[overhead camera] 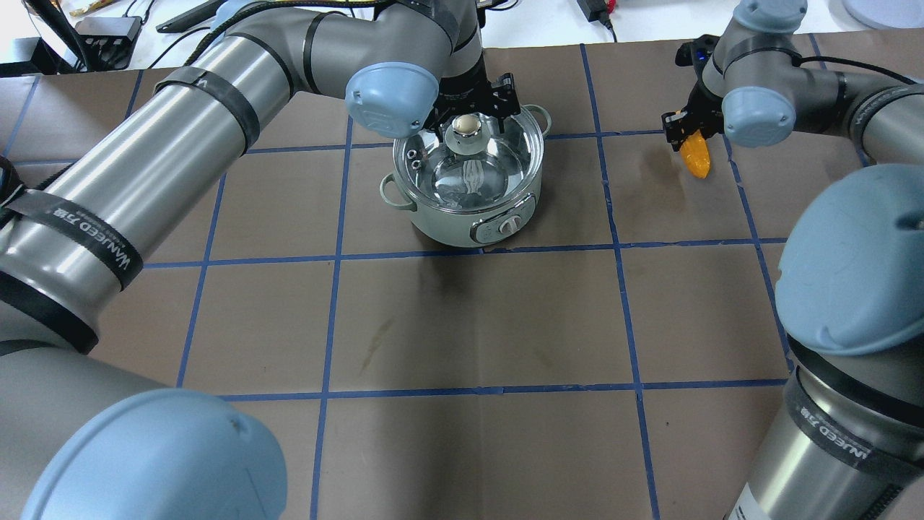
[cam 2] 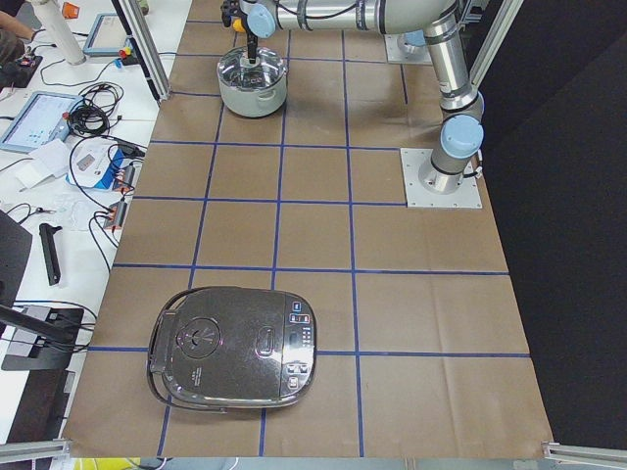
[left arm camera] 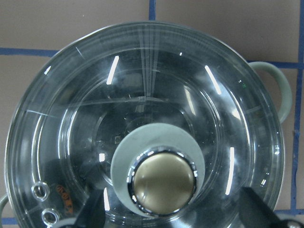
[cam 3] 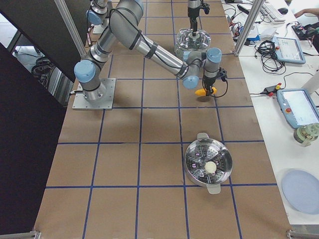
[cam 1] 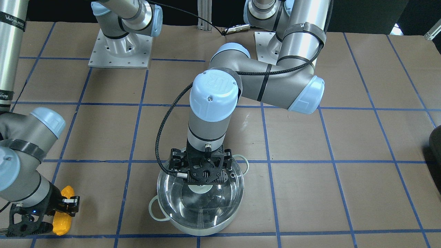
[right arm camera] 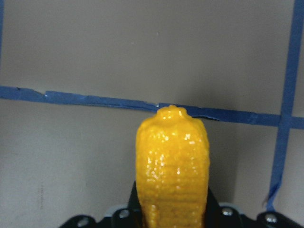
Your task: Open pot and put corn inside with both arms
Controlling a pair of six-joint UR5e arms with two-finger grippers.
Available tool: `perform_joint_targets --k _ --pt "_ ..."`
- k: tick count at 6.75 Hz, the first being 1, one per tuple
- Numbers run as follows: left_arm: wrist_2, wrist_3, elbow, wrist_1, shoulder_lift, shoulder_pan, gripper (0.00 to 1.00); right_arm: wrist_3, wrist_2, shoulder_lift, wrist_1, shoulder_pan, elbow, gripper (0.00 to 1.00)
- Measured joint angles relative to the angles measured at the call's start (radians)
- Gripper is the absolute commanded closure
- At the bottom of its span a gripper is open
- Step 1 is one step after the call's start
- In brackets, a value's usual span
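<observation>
1. Front-facing: the left pincer [cam 1: 203, 177] hovers over the lidded pot [cam 1: 200, 228]; the right pincer [cam 1: 61, 210] clamps the corn [cam 1: 63, 224], well apart from the pot.
2. Left wrist: its fingers [left arm camera: 92, 213] are spread wide, flanking the lid knob [left arm camera: 164, 183].
3. Right wrist: the corn is held over the table [right arm camera: 71, 57].

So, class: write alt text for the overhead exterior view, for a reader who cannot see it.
The open left gripper hangs over the knob of the glass lid, which sits on the pot. To the right, apart from the pot, the right gripper is shut on the yellow corn.
</observation>
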Motion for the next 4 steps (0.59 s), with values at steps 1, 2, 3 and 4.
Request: perform_joint_targets --k 1,2,3,4 --pt "0.000 0.005 0.001 0.010 -0.005 0.000 0.37 0.007 0.000 -0.071 0.090 0.000 -0.008 0.89" --pt "0.002 0.010 0.001 0.013 -0.006 0.000 0.89 0.024 0.002 -0.143 0.180 0.002 -0.013 0.89" --pt "0.004 0.015 0.002 0.014 -0.006 0.000 0.98 0.059 0.007 -0.206 0.245 0.011 -0.016 0.89" --pt "0.004 0.017 0.003 0.014 -0.004 0.000 0.98 0.106 0.018 -0.243 0.278 0.036 -0.018 0.89"
